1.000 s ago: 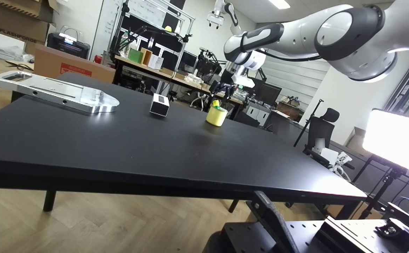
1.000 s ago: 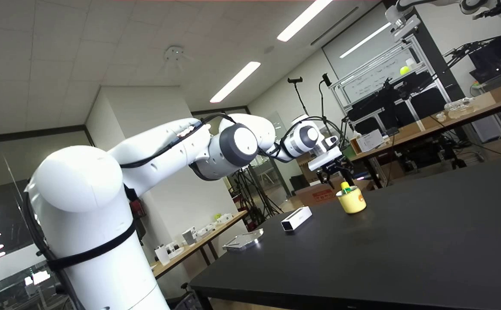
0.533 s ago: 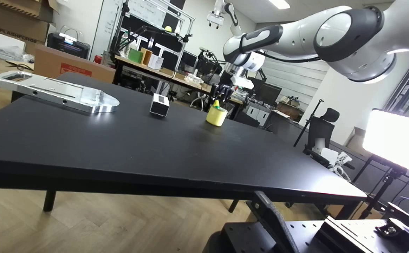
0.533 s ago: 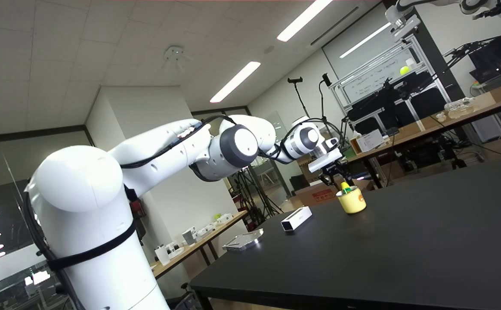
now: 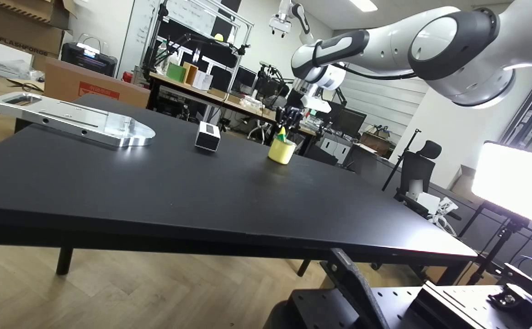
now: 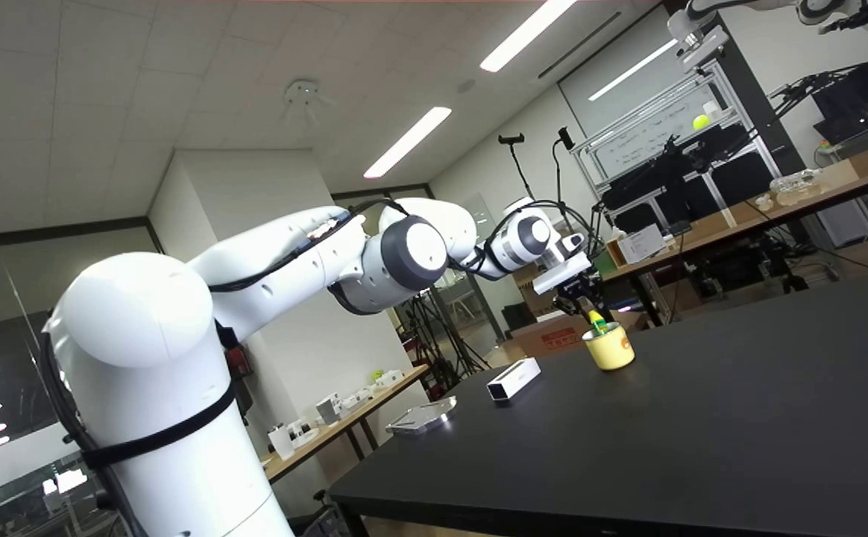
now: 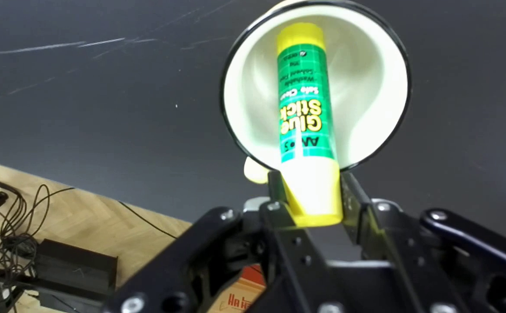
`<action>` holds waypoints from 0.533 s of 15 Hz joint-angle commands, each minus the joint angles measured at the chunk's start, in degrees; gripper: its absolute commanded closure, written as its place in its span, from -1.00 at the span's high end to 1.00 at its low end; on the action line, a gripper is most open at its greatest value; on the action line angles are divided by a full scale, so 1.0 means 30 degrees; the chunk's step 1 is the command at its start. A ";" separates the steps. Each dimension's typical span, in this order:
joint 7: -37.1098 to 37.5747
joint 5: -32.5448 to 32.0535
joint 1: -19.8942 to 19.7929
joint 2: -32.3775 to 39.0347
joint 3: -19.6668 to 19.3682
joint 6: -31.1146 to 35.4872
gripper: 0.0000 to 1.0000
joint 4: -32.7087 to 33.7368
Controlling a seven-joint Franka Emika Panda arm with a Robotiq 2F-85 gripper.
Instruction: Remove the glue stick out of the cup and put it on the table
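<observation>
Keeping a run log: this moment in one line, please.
gripper: closed on glue stick; glue stick: lower end inside yellow cup; yellow cup: standing on black table; placement: not yet done

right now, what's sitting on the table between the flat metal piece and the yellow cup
A small white-and-black box, apart from both the metal piece and the yellow cup; it shows there in both exterior views.

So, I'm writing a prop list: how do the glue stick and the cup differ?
The glue stick is green with yellow ends; the cup is yellow outside, whitish inside.
The glue stick is narrow; the cup is wider.
The gripper holds the glue stick; the cup stands on the table.
Both have yellow parts.
</observation>
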 commanded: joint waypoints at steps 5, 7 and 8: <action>-0.0541 0.0167 0.0181 -0.1237 0.0313 -0.1638 -0.82 0.1484; -0.1223 0.0357 0.0185 -0.1453 0.0739 -0.1795 -0.82 0.1766; -0.1803 0.0508 0.0175 -0.1577 0.1057 -0.1815 -0.82 0.1839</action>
